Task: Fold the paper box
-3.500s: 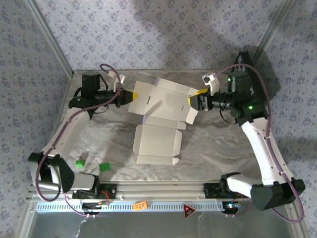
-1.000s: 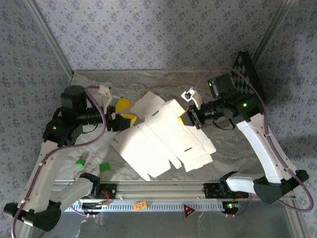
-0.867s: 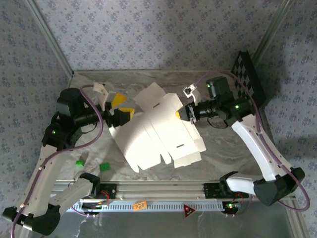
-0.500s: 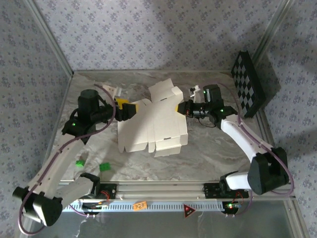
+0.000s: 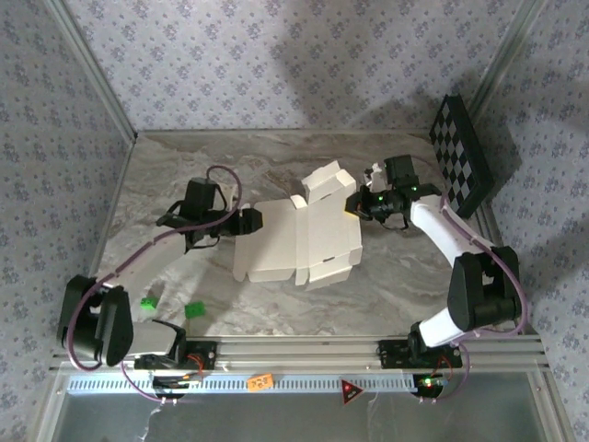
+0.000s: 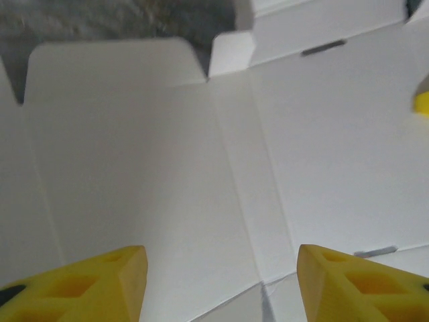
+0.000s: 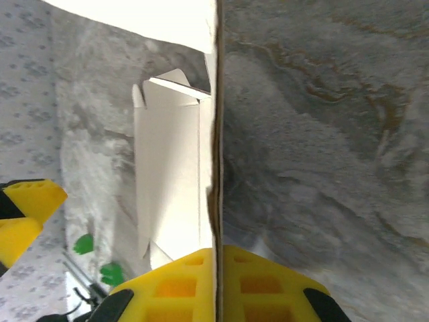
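Seen from above, the paper box (image 5: 299,241) lies as a flat cream sheet mid-bench (image 5: 405,285), with one flap raised at its far right. The left arm stretches low, its left gripper (image 5: 248,221) at the sheet's left edge. The right arm doubles back, its right gripper (image 5: 354,204) at the raised flap. Bare bench surrounds the sheet. In the left wrist view the jaws are spread wide over the card. In the right wrist view the jaws are clenched on the card's edge.

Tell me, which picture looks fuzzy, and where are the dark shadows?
Left wrist view: the yellow fingers up close look soft, and the paper box is greyer on its left part. Right wrist view: the marble table looks fairly crisp. Top external view: sharp, with a big soft shadow on the back wall.
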Controlling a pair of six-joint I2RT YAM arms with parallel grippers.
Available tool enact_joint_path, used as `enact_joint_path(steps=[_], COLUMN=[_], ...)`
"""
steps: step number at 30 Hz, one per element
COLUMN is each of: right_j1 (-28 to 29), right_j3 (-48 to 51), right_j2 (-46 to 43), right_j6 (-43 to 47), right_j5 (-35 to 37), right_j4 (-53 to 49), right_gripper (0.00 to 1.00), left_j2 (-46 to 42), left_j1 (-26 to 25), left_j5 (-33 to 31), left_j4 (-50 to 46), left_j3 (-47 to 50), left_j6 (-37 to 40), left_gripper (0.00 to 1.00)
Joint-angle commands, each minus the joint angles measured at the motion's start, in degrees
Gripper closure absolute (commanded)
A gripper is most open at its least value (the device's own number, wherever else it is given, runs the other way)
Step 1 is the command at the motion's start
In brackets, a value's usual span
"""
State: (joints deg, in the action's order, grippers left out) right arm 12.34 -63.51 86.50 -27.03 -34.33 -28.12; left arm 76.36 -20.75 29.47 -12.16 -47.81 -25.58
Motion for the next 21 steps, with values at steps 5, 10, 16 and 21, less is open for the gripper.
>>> enact_joint_path(steps=[5,10,16,21], right_j1=[0.8,3.3,7.6,11.3], right_j3=[-9.6,-13.4,-17.0,-19.7], right_j2=[3.1,4.8,7.6,10.1], right_j6=[13.8,16.5,17.2,17.1], right_j5=[12.5,19.7,26.1,29.3], right_j4=[-17.8,-22.0,-25.2,-27.1], right_gripper=[1.00,1.00,1.00,1.00], left_j2=[6.9,11.2,16.2,18.6], left_j1=[-0.9,-2.5,-4.5,-5.2], left_j5=[6.4,8.3,9.5,9.7], left_j4=[6.7,10.2,12.8,14.7], left_j3=[3.4,4.8,4.9,5.3], left_j6=[-2.9,-4.0,-5.0,-5.3], left_gripper=[0.53,0.59,0.66,0.74])
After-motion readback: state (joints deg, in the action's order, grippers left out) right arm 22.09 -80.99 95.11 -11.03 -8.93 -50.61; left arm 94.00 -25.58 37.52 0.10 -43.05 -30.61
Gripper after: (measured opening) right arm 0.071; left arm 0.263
